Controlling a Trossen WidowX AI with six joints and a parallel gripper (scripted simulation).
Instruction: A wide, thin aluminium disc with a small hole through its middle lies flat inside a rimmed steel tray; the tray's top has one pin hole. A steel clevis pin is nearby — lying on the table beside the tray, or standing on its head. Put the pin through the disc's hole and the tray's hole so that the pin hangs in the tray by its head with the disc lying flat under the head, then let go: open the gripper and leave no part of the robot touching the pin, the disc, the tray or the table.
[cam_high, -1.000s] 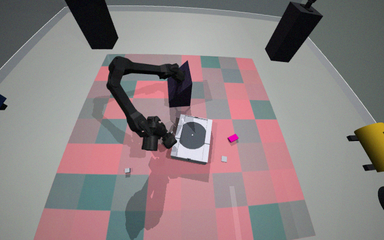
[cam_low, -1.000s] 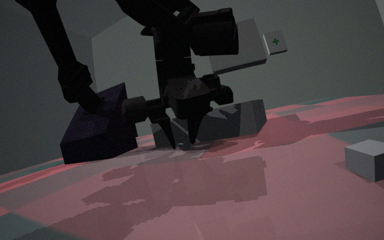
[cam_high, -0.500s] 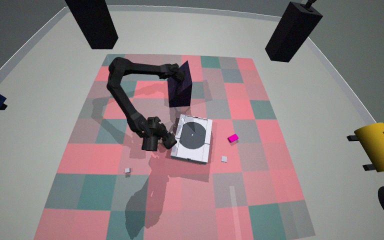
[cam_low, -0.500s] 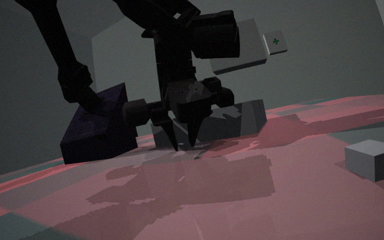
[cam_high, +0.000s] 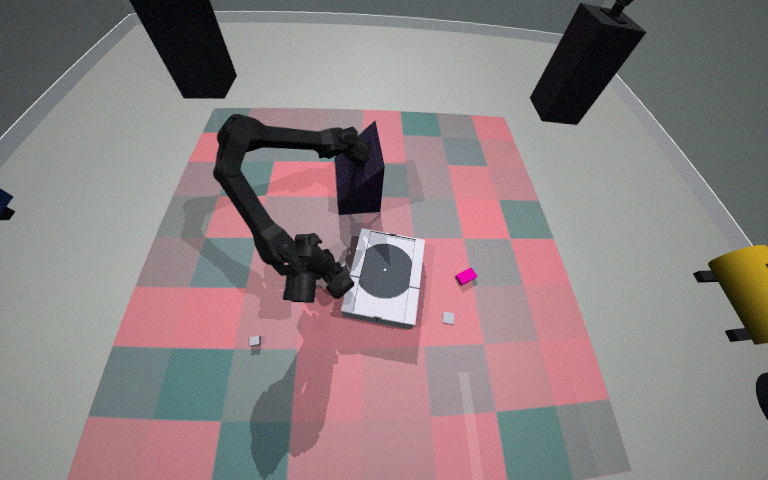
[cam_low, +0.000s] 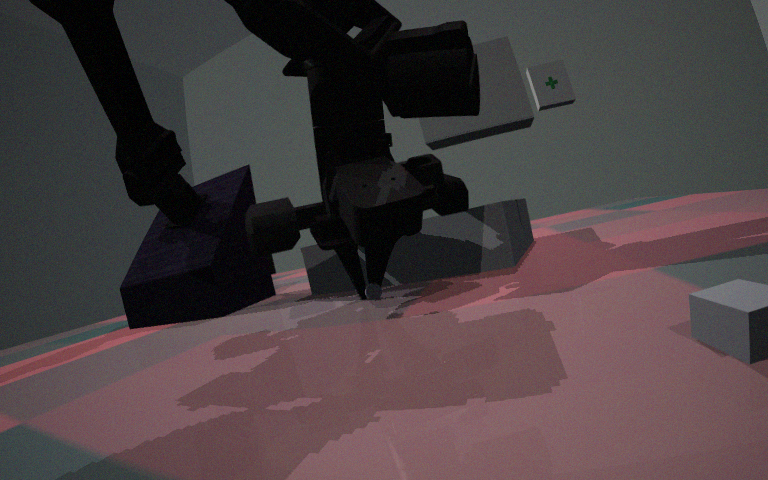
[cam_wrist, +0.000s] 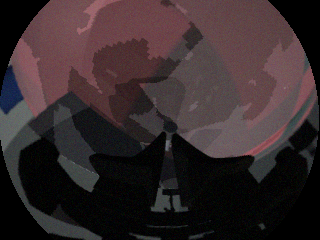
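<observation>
Black fingers (cam_low: 378, 254) nearly closed, we grip the steel pin (cam_low: 373, 291) (cam_wrist: 170, 126).
Beside them, grey round disc (cam_high: 390, 285) and white steel tray (cam_high: 385, 312) (cam_low: 504, 240) (cam_wrist: 102, 131) await pinning.

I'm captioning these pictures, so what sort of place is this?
Probably a robotics workspace: a black jointed arm stands on a dark block, its hand is down beside a rimmed tray, and small loose blocks lie around.
</observation>
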